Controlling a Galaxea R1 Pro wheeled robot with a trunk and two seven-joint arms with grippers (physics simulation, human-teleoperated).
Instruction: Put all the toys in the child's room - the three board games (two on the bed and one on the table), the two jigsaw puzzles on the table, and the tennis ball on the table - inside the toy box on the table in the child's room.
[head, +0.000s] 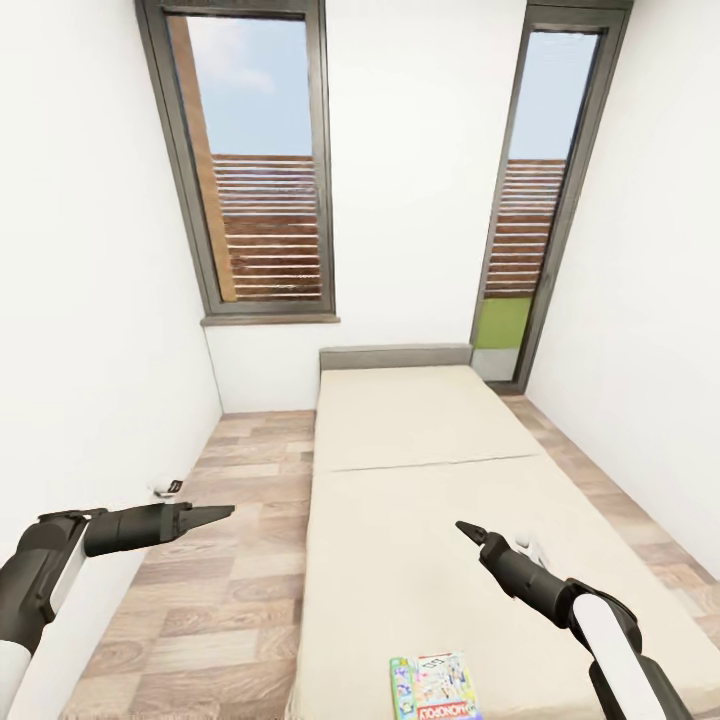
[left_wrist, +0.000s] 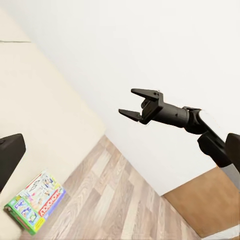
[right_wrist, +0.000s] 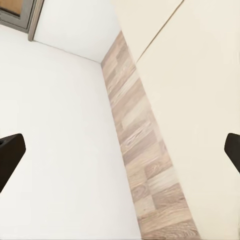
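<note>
One board game (head: 435, 687), a white-green box with a red logo, lies flat on the beige bed (head: 420, 480) at its near end; it also appears in the left wrist view (left_wrist: 35, 202). My left gripper (head: 222, 512) hovers open over the floor to the left of the bed, holding nothing. My right gripper (head: 466, 527) hangs above the mattress, beyond the game and a little to its right, and the left wrist view shows the right gripper (left_wrist: 134, 103) with its jaws apart and empty. The table, toy box, jigsaw puzzles and tennis ball are out of view.
The bed fills the narrow room's middle, with a grey headboard (head: 395, 357) at the far wall. A strip of wood floor (head: 230, 560) runs along the left between the bed and a white wall. Two tall windows (head: 255, 160) stand in the far wall.
</note>
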